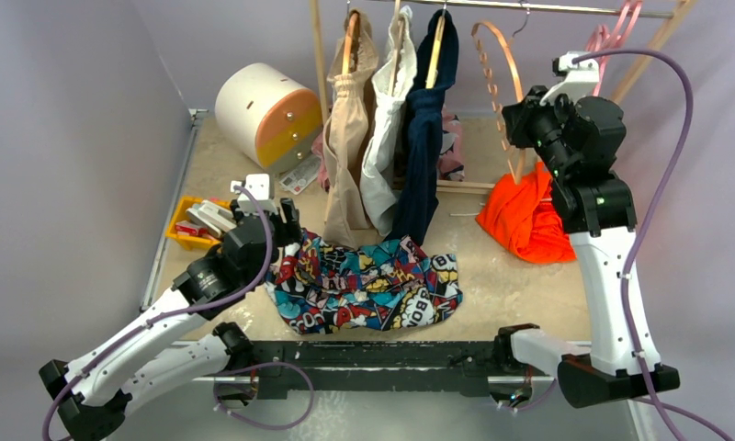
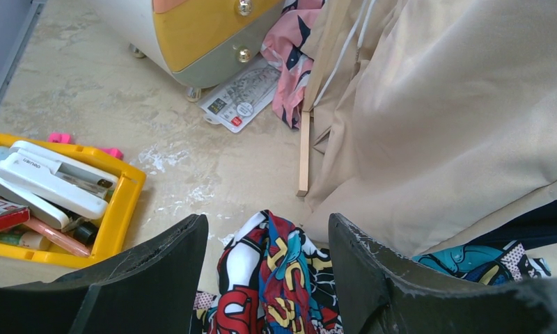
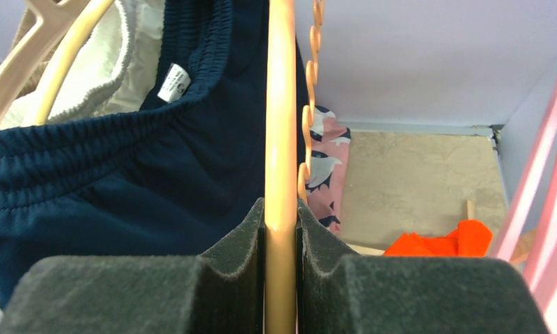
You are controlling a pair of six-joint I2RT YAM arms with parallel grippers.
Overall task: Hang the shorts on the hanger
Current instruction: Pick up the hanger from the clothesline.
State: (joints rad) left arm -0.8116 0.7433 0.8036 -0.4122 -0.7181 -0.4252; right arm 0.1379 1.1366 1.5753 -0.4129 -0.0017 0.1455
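Peach-orange and thin, the clothes hanger with wavy notched arms is clamped between my right fingers. They grip 1 smooth arm up near the metal hanging rail, just beside a navy garment. My left fingers stand apart, well above the beige table. They are above a raised fold at the left edge of the multicolour comic-print fabric shorts; there is cloth below them but no pinch on it. The shorts lie spread and rumpled on the table at the front, below the hung clothes and well apart from the hanger.

I judge the shorts light, limp and a little slick. They will sag wherever I lift them, and 1 pinched layer may slide out. I would take hold at the waistband, where gathered cloth is thickest, and close on the whole fold, though I cannot tell from here which edge that is. The hanger looks stiff but springy, so a firm hold on it matters when cloth is fed over an arm.
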